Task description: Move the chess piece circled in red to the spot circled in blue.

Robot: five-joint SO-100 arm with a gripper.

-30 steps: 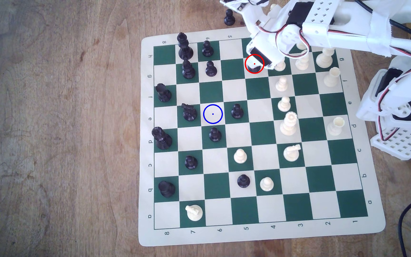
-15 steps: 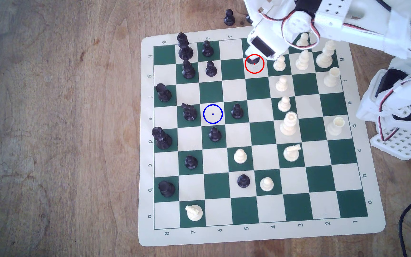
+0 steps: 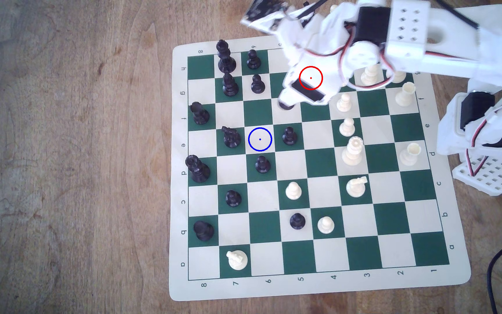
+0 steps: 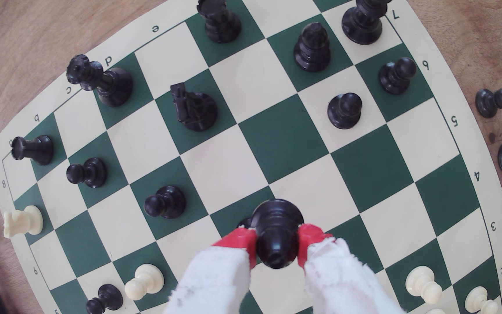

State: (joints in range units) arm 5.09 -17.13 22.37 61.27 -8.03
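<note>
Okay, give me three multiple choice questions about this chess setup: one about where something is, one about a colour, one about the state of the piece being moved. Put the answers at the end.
1. In the exterior view, what stands on the square just left of the blue-ringed spot?
A. a white pawn
B. a black knight
C. nothing

2. What colour are the tips of the fingers?
A. red
B. blue
C. yellow

3. What is the state of the black bishop-like piece?
A. lying on its side on the board
B. gripped between the fingers
C. standing on the blue-ringed spot

Answers:
1. B, the horse-headed black piece sits on the green square next to the ring.
2. A, the wrist view shows red tips beyond the white wrapping.
3. B, the red tips press on both sides of the piece, and the ringed square is bare.
</note>
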